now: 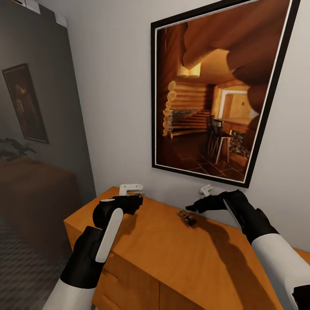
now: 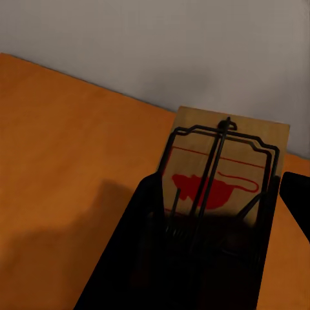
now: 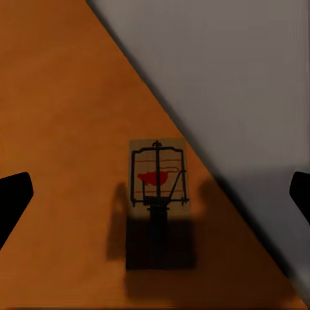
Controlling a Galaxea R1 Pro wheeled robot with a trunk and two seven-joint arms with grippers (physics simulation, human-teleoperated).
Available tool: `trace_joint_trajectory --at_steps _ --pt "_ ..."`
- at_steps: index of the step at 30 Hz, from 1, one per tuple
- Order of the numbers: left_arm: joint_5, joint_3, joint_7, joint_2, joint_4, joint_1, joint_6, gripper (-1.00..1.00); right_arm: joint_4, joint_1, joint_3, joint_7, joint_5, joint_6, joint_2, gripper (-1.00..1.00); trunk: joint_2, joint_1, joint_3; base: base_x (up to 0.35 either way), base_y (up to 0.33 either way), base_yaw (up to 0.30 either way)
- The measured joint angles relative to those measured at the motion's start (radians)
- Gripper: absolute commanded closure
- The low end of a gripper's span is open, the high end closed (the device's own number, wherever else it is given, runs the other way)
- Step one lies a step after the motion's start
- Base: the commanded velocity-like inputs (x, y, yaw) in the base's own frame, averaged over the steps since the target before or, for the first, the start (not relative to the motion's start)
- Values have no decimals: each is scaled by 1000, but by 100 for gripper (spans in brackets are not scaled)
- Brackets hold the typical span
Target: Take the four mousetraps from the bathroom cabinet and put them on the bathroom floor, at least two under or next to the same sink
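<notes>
The robot is working over the orange-brown cabinet beneath a framed cabin picture, its left gripper clenching a mousetrap between black fingers just above the wood, while the right gripper is hanging spread wide and empty just beside a second mousetrap lying flat on the cabinet top near the wall. To take that trap cleanly, the right gripper is best lowering straight down with the board centred between its jaws, closing on the long edges and clear of the wire.
</notes>
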Motion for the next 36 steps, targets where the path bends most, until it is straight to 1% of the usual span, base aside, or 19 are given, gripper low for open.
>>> trace_joint_trajectory --at_steps 4,7,8,10,11,13,14,17,20,26,36 --pt "0 0 0 0 1 0 0 100 -3 -2 3 -1 4 20 1 -100 0 0 0 0 0 0" --pt "0 0 0 0 1 0 -1 100 -3 -2 26 0 36 25 7 -100 0 0 0 0 0 0" --pt "0 0 0 0 1 0 -1 100 -3 -3 46 0 60 26 13 -100 0 0 0 0 0 0" --pt "0 0 0 0 1 0 -1 100 -3 -2 64 0 85 27 22 -100 0 0 0 0 0 0" --pt "0 0 0 0 1 0 -1 100 -2 -2 77 0 105 28 33 -100 0 0 0 0 0 0" --pt "0 0 0 0 1 0 -1 100 0 -3 87 -1 122 28 47 -100 0 0 0 0 0 0" --pt "0 0 0 0 1 0 -1 100 4 -2 92 -1 132 28 60 -100 0 0 0 0 0 0" --pt "0 0 0 0 1 0 -2 100 8 -2 99 -2 148 29 79 -100 0 0 0 0 0 0" --pt "0 0 0 0 1 0 -2 100 11 -2 102 -2 166 29 88 -100 0 0 0 0 0 0" --pt "0 0 0 0 1 0 -2 100 12 -2 105 -2 184 28 92 -100 0 0 0 0 0 0" --pt "0 0 0 0 2 0 -2 100 12 -2 106 -2 189 28 94 -100 0 0 0 0 0 0"
